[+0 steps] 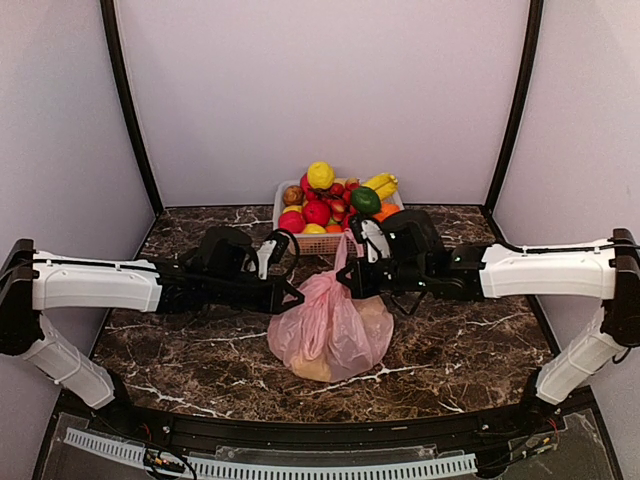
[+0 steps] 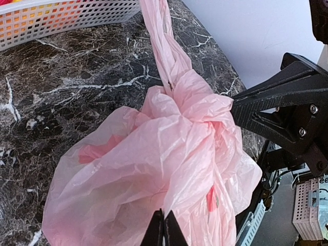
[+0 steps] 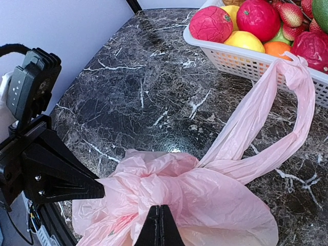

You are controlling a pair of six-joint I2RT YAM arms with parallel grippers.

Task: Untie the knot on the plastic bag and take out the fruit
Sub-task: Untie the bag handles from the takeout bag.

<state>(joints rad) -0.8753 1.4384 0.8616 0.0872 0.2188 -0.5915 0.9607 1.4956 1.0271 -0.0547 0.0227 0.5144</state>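
A dark marble-look table (image 1: 180, 350), glossy and veined in white, fills the lower half of the overhead view, with two white-and-black arms reaching in from the left and right edges to meet at frame centre. Between them sits the plastic bag (image 1: 330, 335), a thin, translucent pink sack, crinkled and slumped on the stone just below centre. The fruit (image 1: 315, 368) inside shows only as two dim yellowish bulges through the film, at the bag's lower edge and right side. Behind the bag, at upper centre against the pale back wall, a white lattice-walled basket (image 1: 320, 243) is heaped with glossy toy produce (image 1: 320, 175) in yellow, red, green and orange. One long handle loop (image 3: 266, 128), twisted into a soft rope of film, stretches from the bag's top up to the basket's wall. The knot (image 2: 205, 110), a tight wrinkled bunch of pink film, crowns the bag. The left gripper (image 1: 297, 296), black and wedge-shaped, has its jaws closed, its tip pressed into the crumpled film beside the knot. The right gripper (image 1: 343, 281) is likewise clamped together, its pointed tip meeting the knot from the opposite side.
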